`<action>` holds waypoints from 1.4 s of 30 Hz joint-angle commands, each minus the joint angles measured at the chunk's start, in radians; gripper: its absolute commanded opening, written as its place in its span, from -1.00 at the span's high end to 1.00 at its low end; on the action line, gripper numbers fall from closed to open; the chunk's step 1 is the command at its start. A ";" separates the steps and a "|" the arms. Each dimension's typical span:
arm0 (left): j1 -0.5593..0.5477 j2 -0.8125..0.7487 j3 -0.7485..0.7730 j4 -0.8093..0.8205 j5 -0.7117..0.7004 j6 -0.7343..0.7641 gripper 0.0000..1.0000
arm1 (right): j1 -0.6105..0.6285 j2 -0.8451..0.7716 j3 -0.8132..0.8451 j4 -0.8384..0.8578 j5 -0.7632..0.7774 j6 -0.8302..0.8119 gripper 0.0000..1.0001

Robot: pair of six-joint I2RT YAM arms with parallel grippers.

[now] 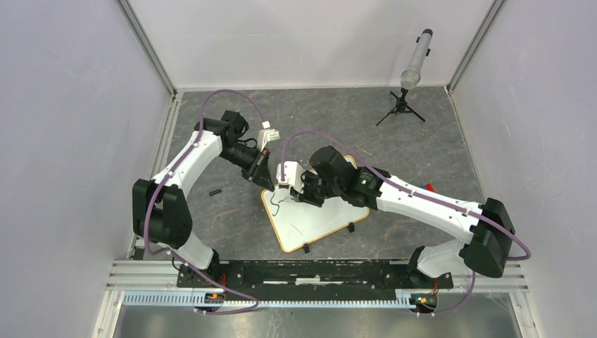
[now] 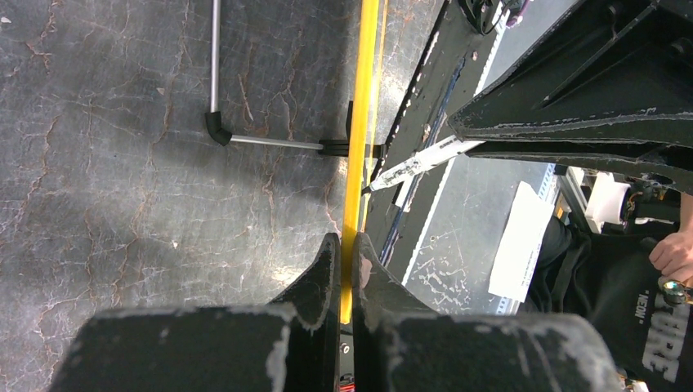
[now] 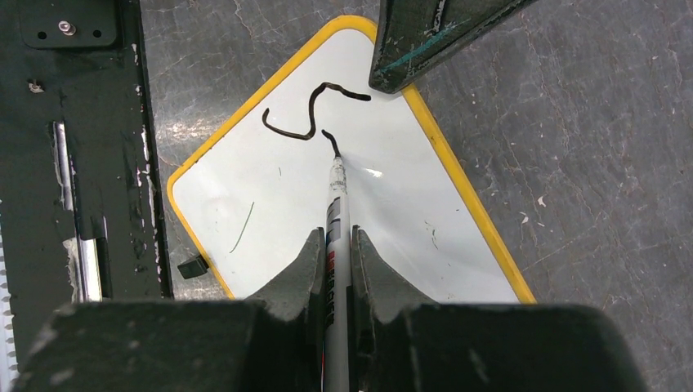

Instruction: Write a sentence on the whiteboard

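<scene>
**Marker tip on the board, left jaws bracing the far end**

The board (image 3: 409,229) is propped up at a tilt on the table (image 3: 588,163), directly under and ahead of the right gripper (image 3: 339,237). Its long axis is running roughly in line with those jaws, slanting back beneath them and a little to one side. The right jaws are pinching a marker (image 3: 337,184) that is pointing straight ahead, its tip touching the white surface just in front of them, at the foot of a short fresh stroke. A dark squiggle (image 3: 288,134) is sitting just beyond the tip, near the far short end.

The left gripper (image 2: 346,245) is pressing its jaws together on the board's yellow rim at that far end, the rim running edge-on straight out from between them. It looks to be steadying the board.

The right arm is the writing arm and is the nearer to the blank area. Most of the bare surface is lying back toward its wrist, so further letters will likely be drawn that way along the long axis. The sentence is barely begun.
</scene>
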 commanded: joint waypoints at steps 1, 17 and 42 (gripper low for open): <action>-0.004 -0.002 0.022 -0.013 -0.016 0.001 0.95 | -0.009 -0.023 0.021 -0.007 0.012 -0.012 1.00; -0.003 -0.003 0.024 -0.013 -0.017 -0.001 0.95 | -0.008 -0.011 0.042 0.047 -0.037 0.015 1.00; -0.003 0.004 0.022 -0.013 -0.017 0.001 0.95 | -0.008 -0.005 -0.029 0.087 0.009 0.018 1.00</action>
